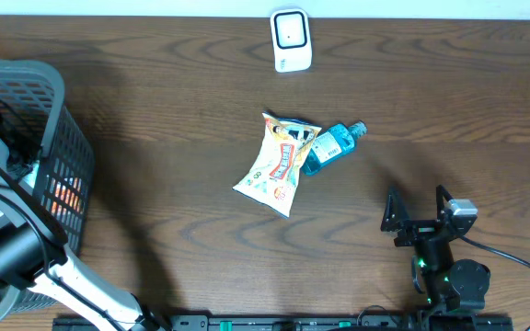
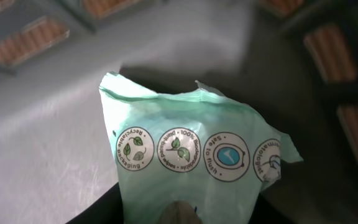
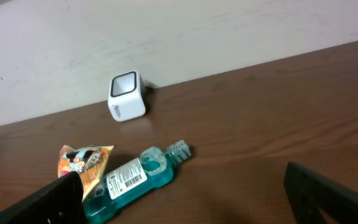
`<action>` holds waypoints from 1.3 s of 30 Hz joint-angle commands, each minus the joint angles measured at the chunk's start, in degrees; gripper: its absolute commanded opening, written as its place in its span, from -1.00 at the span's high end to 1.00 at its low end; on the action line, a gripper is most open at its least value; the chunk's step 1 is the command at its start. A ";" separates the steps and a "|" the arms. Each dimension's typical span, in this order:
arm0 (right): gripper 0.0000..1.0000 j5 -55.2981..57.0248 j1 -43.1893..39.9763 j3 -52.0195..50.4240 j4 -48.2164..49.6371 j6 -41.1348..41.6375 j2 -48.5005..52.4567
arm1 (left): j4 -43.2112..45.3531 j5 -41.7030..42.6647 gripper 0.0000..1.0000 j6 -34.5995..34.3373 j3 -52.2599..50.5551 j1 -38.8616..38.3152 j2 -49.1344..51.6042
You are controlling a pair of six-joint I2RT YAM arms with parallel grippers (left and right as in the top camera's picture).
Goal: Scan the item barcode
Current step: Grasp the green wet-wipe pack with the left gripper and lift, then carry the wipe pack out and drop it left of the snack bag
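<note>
A pale green packet (image 2: 185, 149) printed with round eco badges lies inside the grey basket (image 1: 72, 156). My left gripper (image 2: 191, 214) has its dark fingers pressed against both sides of the packet's lower part. In the overhead view that gripper is hidden down in the basket. The white cube scanner (image 1: 291, 40) stands at the table's far edge and also shows in the right wrist view (image 3: 127, 95). My right gripper (image 1: 417, 210) rests near the front right of the table, open and holding nothing (image 3: 185, 199).
A yellow snack bag (image 1: 277, 164) and a blue mouthwash bottle (image 1: 329, 145) lie touching mid-table, the bottle's barcode label (image 3: 129, 177) facing up. The basket's slotted walls (image 2: 30, 37) close in around the left gripper.
</note>
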 commanded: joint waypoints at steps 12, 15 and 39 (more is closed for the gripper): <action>-0.98 0.09 0.26 -0.07 -0.24 -0.92 0.00 | -6.54 -1.22 0.15 0.28 -1.75 0.74 -22.38; -0.98 0.09 0.26 -0.07 -0.24 -0.94 0.00 | -6.38 -1.42 0.15 -1.03 -1.75 0.74 -29.27; -0.99 0.09 0.26 -0.07 -0.24 -0.94 0.00 | -10.10 27.93 0.15 -17.31 -2.05 -15.54 -54.97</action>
